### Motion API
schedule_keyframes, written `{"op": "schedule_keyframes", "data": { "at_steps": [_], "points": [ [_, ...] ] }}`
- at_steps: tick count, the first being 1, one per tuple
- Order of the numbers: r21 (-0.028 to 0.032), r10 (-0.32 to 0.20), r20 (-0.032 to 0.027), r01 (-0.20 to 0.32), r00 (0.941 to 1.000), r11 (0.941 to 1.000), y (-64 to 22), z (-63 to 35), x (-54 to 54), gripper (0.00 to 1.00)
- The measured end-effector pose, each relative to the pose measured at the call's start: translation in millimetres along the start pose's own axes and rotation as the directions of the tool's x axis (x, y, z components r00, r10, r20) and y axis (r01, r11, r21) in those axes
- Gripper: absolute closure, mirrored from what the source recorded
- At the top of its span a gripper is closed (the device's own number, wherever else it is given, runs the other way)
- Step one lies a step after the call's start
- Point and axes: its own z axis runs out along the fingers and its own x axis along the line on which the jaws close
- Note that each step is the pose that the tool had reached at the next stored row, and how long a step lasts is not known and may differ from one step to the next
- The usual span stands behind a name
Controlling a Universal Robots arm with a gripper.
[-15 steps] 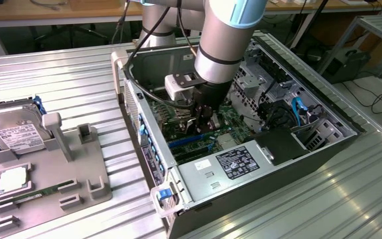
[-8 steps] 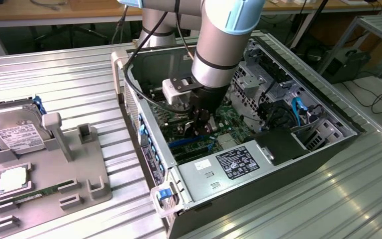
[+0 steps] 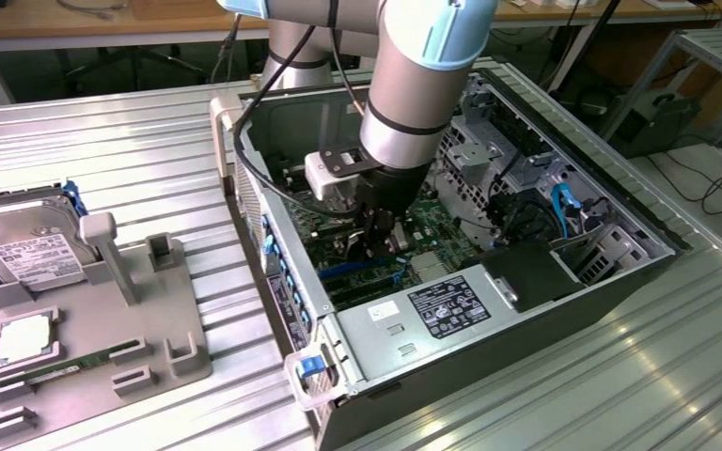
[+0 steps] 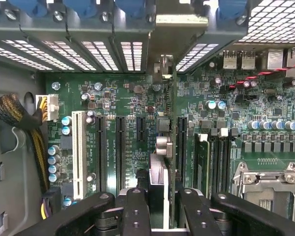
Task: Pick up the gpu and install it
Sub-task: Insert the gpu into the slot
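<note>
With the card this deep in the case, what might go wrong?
1. The gpu, edge-on in the gripper, stands between close slots; a small offset could seat it wrongly.
2. Its bracket may catch the rear slot frame.
3. The arm hangs close to the case and drive cage; drift could knock them.

Computer case (image 3: pixel 487 362): sheet metal, grey, dull sheen; perforated metal panels along its rear edge. Motherboard (image 4: pixel 122 98): green circuit board, semi-glossy, with black and white plastic slots and shiny metal capacitor tops. Gpu (image 4: pixel 173 147): thin dark card, pale bare-metal end bracket. Gripper (image 4: pixel 159 216): matt black fingers (image 4: pixel 137 211). Robot arm (image 3: pixel 417 85): smooth brushed metal, pale blue plastic caps. Table (image 3: pixel 110 150): ribbed, shiny metal. Hard drive (image 3: pixel 23 246): silver metal, white paper label. Holder tray (image 3: pixel 148 319): matt grey plastic.
</note>
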Motion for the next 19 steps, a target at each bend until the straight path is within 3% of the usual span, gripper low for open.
{"op": "schedule_keyframes", "data": {
  "at_steps": [19],
  "points": [
    [-0.0002,0.0,-0.0001,0.0,1.0,1.0,1.6,4.6,0.2,0.72]
  ]
}}
